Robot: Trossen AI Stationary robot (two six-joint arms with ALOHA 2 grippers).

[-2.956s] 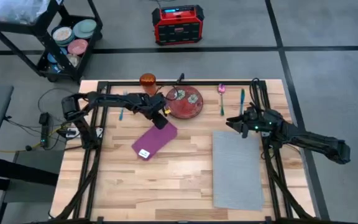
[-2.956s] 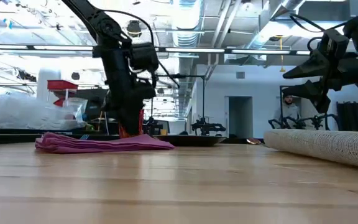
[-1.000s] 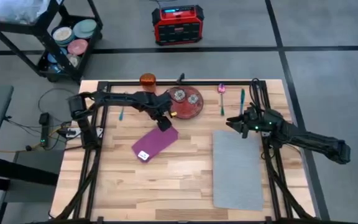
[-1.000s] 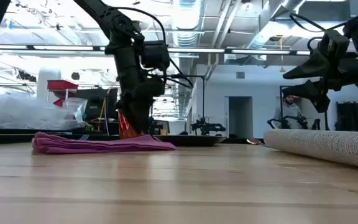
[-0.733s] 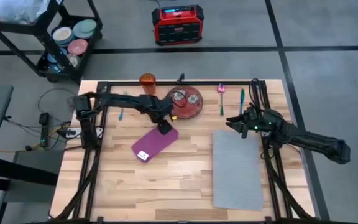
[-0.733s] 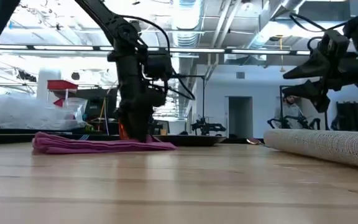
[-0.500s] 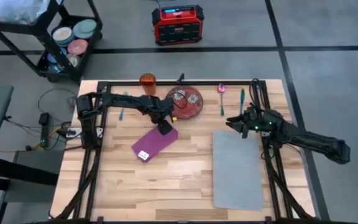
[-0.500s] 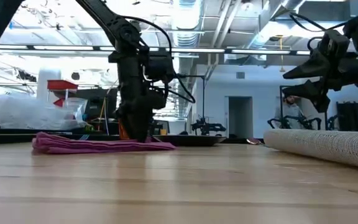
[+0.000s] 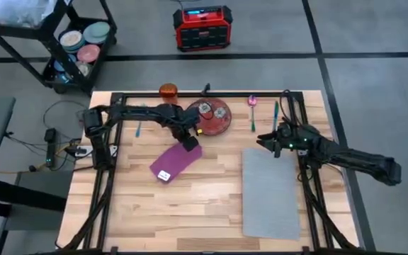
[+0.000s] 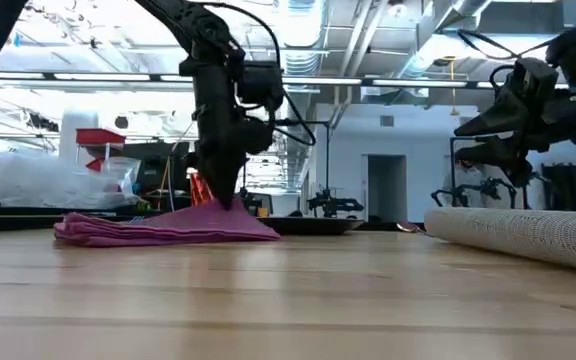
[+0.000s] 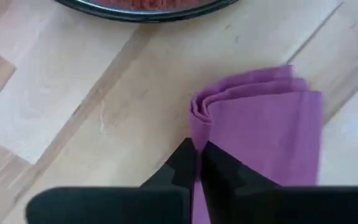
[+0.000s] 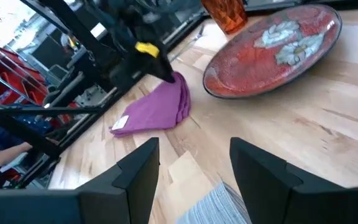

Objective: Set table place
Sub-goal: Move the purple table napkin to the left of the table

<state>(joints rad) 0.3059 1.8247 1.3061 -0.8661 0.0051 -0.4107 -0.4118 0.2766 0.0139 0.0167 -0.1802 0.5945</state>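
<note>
A folded purple napkin lies on the table's left half, and my left gripper is shut on its far right end. A red patterned plate and an orange cup stand at the far edge. Pink and teal utensils lie to the plate's right, a blue one to its left. The grey placemat lies flat on the right half. My right gripper hangs open above the mat's far edge, holding nothing. My left gripper pinches the napkin's far end at its folded edge between its two fingers, several layers together. The fingers come from above, pointing down. That end is raised into a peak, while the rest of the napkin lies on the table.
Black frame rails run along the table's left and right sides. A black cart with dishes stands beyond the far left corner, and a red box sits on the floor behind the table. Bare wood lies between napkin and placemat.
My left gripper has gone down onto the napkin's far end, taken hold of it and come up a little. That end now stands raised in a peak, while the napkin's near part has stayed flat on the table.
</note>
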